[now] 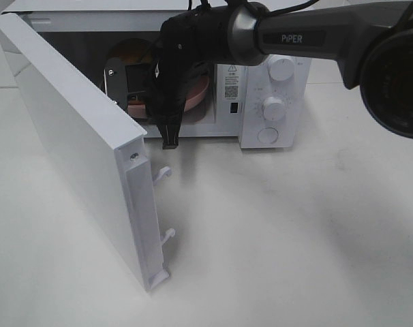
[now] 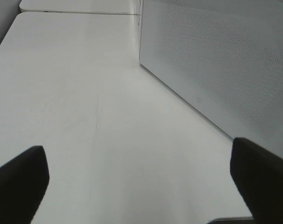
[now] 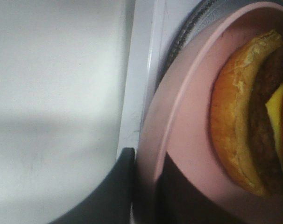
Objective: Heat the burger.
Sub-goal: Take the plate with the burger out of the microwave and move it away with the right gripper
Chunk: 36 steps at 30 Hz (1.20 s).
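Note:
The burger lies on a round pink plate, showing golden bun, dark patty and yellow cheese. In the right wrist view my right gripper is shut on the plate's near rim, one dark finger outside it and one inside. From the exterior camera, that gripper reaches into the open microwave and hides most of the plate and the burger. My left gripper stands open over bare table, holding nothing.
The microwave door swings out wide to the left over the table. Its knobs and button sit on the right panel. The left wrist view shows the microwave's perforated side wall and white table.

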Available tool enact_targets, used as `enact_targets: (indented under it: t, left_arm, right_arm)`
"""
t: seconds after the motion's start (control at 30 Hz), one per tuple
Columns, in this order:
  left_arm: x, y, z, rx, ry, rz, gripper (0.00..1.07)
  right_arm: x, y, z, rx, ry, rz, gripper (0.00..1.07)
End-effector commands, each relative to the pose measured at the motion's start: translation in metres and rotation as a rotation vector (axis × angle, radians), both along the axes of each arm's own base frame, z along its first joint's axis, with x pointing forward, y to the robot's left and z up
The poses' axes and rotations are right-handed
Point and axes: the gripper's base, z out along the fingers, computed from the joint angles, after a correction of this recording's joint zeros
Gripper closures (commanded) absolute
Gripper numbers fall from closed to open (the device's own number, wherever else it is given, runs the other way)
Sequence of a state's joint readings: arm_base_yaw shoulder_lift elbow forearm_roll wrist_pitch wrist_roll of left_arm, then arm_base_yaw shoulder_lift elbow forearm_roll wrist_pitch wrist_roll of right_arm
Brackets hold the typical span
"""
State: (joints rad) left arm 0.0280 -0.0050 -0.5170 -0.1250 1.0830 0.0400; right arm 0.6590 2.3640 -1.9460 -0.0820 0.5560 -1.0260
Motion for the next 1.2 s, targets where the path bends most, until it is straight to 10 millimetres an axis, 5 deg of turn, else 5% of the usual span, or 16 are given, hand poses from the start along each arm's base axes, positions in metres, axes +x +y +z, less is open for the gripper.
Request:
enact_targets:
  t: [0.03, 0.63, 1.2]
  left_arm:
    - [0.000, 0.000, 0.001, -0.002, -0.017, 0.004, 0.09]
    - [0.000, 0.000, 0.001, -0.002, -0.017, 0.004, 0.09]
    - [0.000, 0.000, 0.001, -0.002, -0.017, 0.004, 0.09]
  right_arm:
    - [-0.002, 0.003, 0.024, 0.046, -0.096, 0.074, 1.07]
    - [-0.016, -0.039, 0.043, -0.006, -0.152, 0.263, 1.07]
    - [-0.054, -0.068, 0.048, 0.007, -0.118, 0.294, 1.07]
